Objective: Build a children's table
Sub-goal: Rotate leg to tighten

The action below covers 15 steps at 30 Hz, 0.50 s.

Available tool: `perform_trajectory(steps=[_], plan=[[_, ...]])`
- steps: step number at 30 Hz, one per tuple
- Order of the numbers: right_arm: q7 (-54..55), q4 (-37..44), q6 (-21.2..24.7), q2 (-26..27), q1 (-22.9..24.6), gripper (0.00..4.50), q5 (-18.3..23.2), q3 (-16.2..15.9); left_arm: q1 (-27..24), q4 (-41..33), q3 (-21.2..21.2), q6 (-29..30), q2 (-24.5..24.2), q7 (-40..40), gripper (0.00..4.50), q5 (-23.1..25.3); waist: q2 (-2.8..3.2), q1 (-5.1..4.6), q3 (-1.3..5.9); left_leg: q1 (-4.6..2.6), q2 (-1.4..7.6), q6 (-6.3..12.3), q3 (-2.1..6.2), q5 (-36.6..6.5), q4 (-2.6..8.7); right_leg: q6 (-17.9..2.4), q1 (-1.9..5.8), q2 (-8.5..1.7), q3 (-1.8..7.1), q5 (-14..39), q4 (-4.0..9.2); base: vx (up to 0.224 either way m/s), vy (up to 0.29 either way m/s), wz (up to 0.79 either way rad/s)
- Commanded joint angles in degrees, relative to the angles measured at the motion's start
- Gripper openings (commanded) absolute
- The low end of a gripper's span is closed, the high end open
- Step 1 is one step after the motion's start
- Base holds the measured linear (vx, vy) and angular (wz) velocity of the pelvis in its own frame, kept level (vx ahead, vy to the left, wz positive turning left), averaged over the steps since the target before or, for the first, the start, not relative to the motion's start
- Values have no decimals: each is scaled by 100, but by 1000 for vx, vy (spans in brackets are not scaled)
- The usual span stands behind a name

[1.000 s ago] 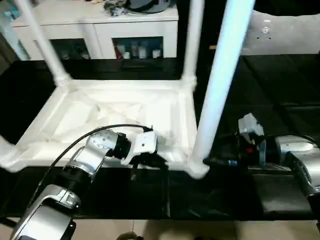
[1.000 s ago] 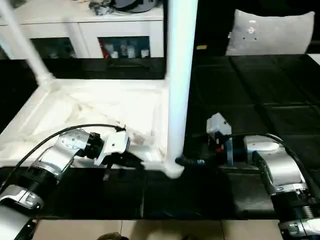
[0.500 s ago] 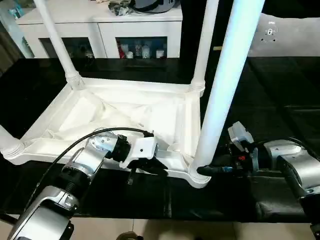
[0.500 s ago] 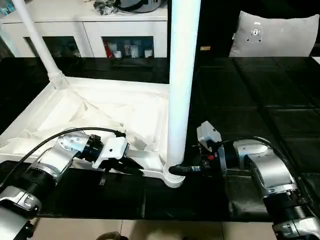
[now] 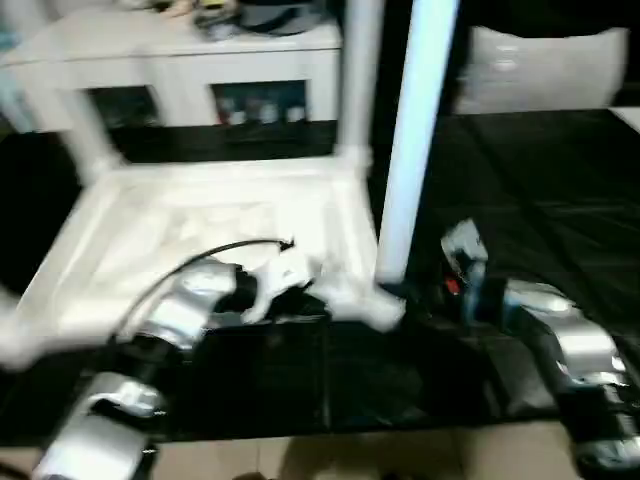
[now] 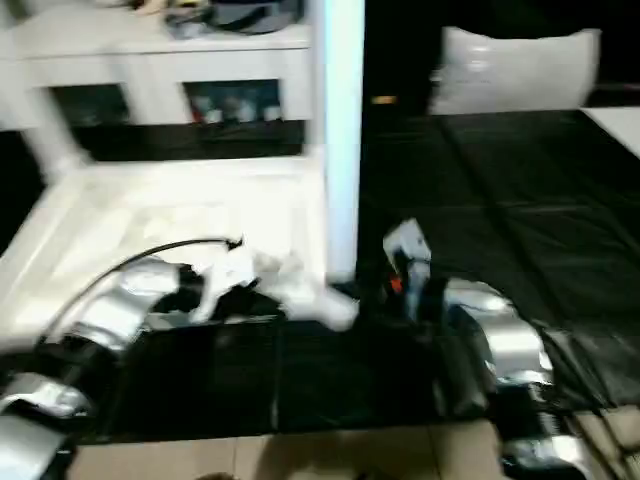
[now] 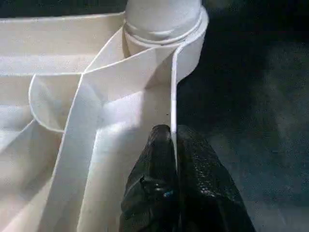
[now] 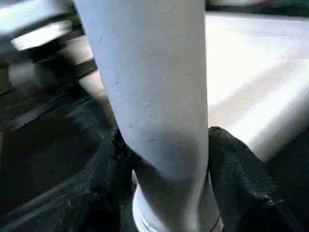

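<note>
The children's table (image 5: pixel 200 215) lies upside down on the black work table (image 5: pixel 540 180), legs pointing up. Both silver forearms reach inward, low and level. The right gripper (image 8: pixel 161 169) clasps the near right leg (image 5: pixel 410 150) just above its socket. The left gripper (image 7: pixel 173 145) pinches the thin near rim (its wrist view shows the closed fingertips).
</note>
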<state>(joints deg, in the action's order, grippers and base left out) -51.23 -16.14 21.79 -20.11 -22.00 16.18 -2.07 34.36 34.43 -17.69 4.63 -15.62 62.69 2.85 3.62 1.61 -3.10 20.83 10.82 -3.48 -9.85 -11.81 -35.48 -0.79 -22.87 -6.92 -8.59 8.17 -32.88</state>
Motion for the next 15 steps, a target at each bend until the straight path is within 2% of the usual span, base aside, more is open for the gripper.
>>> perform_trajectory(steps=[1,3,4,5,6,7,8,9,10,11,13,14,15], plan=[[713,-283,290,324,-88,196,-186,-195,211,-159,-92,145,504,-293,0,-180,-79,-39,364,-16,153,59,133,-1833,463,-357,302,-240,176,3300,594,0,0,0],[1518,-435,460,687,-231,196,-289,-1,375,-14,52,577,886,-983,0,-149,-85,-120,368,-15,132,126,115,-1804,437,-363,286,-243,170,3291,616,0,0,0],[1910,-597,462,862,-361,196,-358,81,503,105,168,760,1117,-1480,0,-117,-15,-171,369,-24,108,129,119,-1834,419,-366,273,-222,143,3318,647,0,0,0],[1910,-597,462,862,-361,196,-358,81,503,105,168,760,1117,-1480,0,-117,-40,-198,380,-23,100,128,120,-1834,404,-359,277,-221,124,3316,637,0,0,0],[2158,-696,450,981,-442,196,-425,137,568,141,255,902,1263,-1795,0,-64,-60,-201,388,-46,76,178,113,-1815,386,-317,275,-213,100,3350,683,0,0,0],[2469,-864,242,1095,-557,196,-558,169,658,201,362,956,1453,-2174,0,-20,-25,-218,389,-19,84,237,118,-1754,399,-368,282,-214,120,3211,649,0,0,0],[2605,-991,-56,1203,-630,196,-590,224,707,203,461,977,1606,-2514,0,25,-30,-258,402,20,98,256,123,-1735,400,-371,291,-207,102,3121,641,0,0,0],[2612,-1007,-104,1216,-638,196,-588,232,712,202,473,977,1625,-2559,0,31,-39,-261,410,4,96,270,122,-1735,393,-368,291,-209,96,3110,659,0,0,0],[2679,-1030,-189,1243,-651,230,-593,267,719,197,469,939,1638,-2608,0,53,-53,-252,441,29,98,355,122,-1583,401,-457,319,-221,136,2819,611,0,0,0],[2774,-1004,-266,1277,-642,251,-584,334,706,178,409,869,1602,-2563,0,96,-51,-261,439,113,121,446,143,-1451,430,-531,359,-216,154,2580,547,0,0,0],[2775,-936,-280,1289,-608,267,-567,359,683,152,360,826,1556,-2500,0,131,-46,-254,453,94,128,498,131,-1404,421,-574,350,-222,166,2495,546,0,0,0],[2713,-787,-277,1277,-521,274,-580,351,635,98,283,755,1474,-2363,0,176,-49,-228,468,90,138,580,120,-1196,414,-732,350,-232,209,2162,500,0,0,0],[2672,-713,-288,1255,-466,298,-602,335,608,71,241,713,1434,-2288,0,180,-44,-215,475,93,143,603,117,-1116,410,-784,355,-231,219,2037,473,0,0,0]])
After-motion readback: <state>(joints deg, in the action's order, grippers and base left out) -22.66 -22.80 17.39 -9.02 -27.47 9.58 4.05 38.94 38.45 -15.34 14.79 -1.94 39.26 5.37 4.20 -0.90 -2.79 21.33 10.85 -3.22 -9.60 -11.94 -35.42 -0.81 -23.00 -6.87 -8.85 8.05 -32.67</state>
